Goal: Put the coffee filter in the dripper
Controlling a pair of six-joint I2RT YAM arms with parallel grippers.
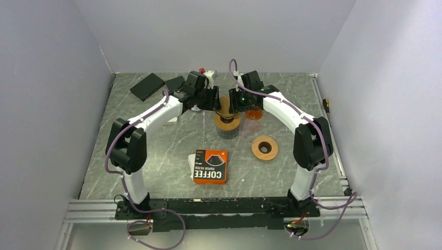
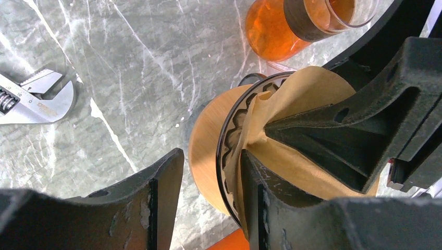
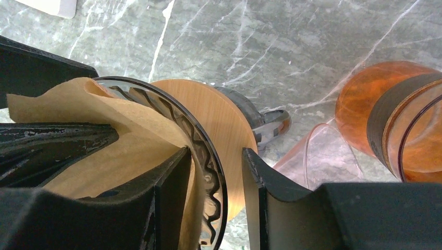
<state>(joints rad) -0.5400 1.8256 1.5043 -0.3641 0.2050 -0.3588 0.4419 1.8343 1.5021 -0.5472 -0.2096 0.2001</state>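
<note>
The glass dripper (image 1: 228,121) with a wooden collar (image 2: 206,140) stands at the middle back of the table. A brown paper filter (image 2: 312,88) sits in its cone and also shows in the right wrist view (image 3: 62,104). My left gripper (image 2: 211,156) is open and straddles the dripper's rim (image 2: 234,125), with one finger inside against the filter and one outside. My right gripper (image 3: 216,152) is open and straddles the opposite rim (image 3: 198,135) the same way. Both grippers, left (image 1: 215,104) and right (image 1: 237,104), meet over the dripper.
An orange tinted glass vessel (image 1: 254,112) stands just right of the dripper, with a clear cup (image 3: 323,156) beside it. A wrench (image 2: 36,99) lies to the left. A wooden ring (image 1: 265,148), a coffee filter box (image 1: 210,166) and black blocks (image 1: 148,86) are on the table.
</note>
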